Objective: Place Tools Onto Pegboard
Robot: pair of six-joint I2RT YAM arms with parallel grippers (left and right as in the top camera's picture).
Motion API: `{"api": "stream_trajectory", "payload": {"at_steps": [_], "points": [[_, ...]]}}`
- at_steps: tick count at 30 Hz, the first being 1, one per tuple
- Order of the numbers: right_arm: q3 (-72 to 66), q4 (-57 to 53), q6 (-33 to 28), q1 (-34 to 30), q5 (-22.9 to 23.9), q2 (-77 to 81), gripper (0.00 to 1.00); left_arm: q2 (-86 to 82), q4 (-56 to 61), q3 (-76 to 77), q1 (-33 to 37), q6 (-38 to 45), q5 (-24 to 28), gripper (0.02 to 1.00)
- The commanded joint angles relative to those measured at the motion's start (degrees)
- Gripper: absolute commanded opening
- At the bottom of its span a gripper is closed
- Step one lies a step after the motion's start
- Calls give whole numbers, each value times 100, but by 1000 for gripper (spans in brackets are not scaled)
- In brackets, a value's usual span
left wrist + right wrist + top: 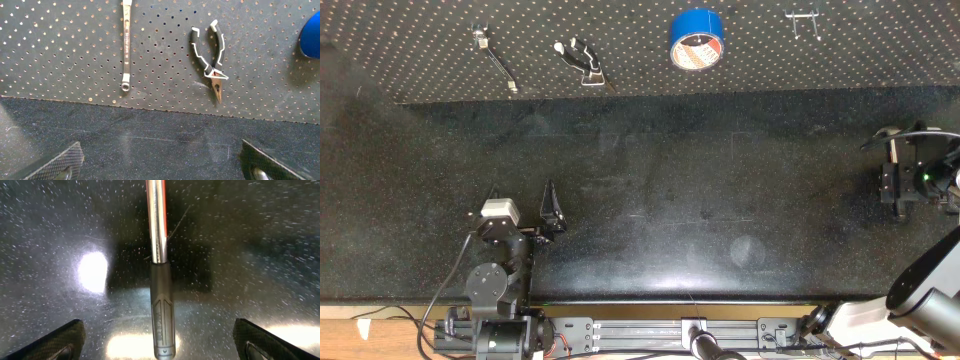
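On the pegboard [410, 50] hang a silver wrench [495, 60] [127, 47], black-and-white pliers [580, 62] [212, 55] and a blue tape roll [697, 40] [311, 35]. A tool with a chrome shaft and black ribbed handle [161, 310] lies flat on the dark table at the far right. My right gripper [892, 178] [162, 342] hovers open above it, with the handle between its spread fingers and untouched. My left gripper [552, 208] [160, 170] is open and holds nothing, low near the front left and facing the pegboard.
An unused metal hook [803, 22] sticks out of the pegboard at the upper right. The dark speckled table [700, 190] stretches between the two arms. The arm bases and cables line the front edge.
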Motion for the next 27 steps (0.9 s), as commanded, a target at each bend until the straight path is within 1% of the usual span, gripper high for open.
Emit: {"api": "stream_trajectory", "payload": {"at_steps": [1,5,9,23,25,27], "points": [[13,68,-426,4,-72,136,965,-59,-39,-9,28,92,81,996],[15,175,-490,184,-70,225,965,-59,-39,-9,28,92,81,996],[15,190,-487,350,101,317,965,-59,-39,-9,28,92,81,996],[15,-157,-463,352,236,426,965,-59,-39,-9,28,92,81,996],[15,-160,-459,352,345,426,965,-59,-39,-9,28,92,81,996],[15,-157,-439,352,568,426,965,-59,-39,-9,28,92,81,996]]}}
